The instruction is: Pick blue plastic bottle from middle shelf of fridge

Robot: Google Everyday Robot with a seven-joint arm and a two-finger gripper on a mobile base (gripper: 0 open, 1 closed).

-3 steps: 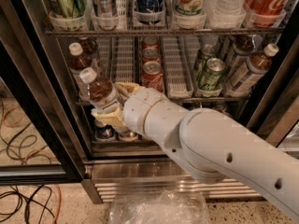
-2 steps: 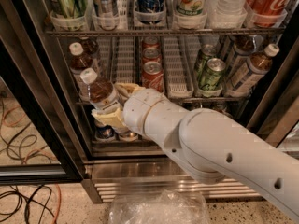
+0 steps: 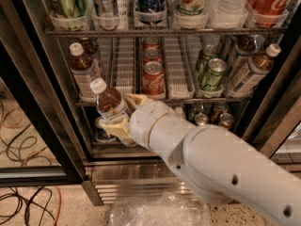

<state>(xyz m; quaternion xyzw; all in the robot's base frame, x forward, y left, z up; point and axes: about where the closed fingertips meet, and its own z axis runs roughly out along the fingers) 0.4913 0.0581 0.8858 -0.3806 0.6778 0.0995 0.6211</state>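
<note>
My gripper (image 3: pixel 123 111) is shut on the blue plastic bottle (image 3: pixel 109 100), a slim bottle of brown drink with a white cap. It holds the bottle tilted in front of the left end of the middle shelf (image 3: pixel 127 65) of the fridge (image 3: pixel 47 102). The bottle's lower part is hidden behind my cream fingers (image 3: pixel 115 126). A second like bottle (image 3: pixel 83 72) stands on the shelf's left lane, behind and above the held one. My white arm fills the lower right.
Red Coca-Cola cans (image 3: pixel 153 76) stand in the centre lane, green cans (image 3: pixel 211 74) right of them, two more bottles (image 3: pixel 251 72) at the far right. Bottles and cans line the upper shelf (image 3: pixel 155 31). Cables (image 3: pixel 23 201) lie on the floor left; crumpled plastic (image 3: pixel 160 211) lies below.
The held bottle and my gripper have come slightly out and down from the shelf front; otherwise little has moved.
</note>
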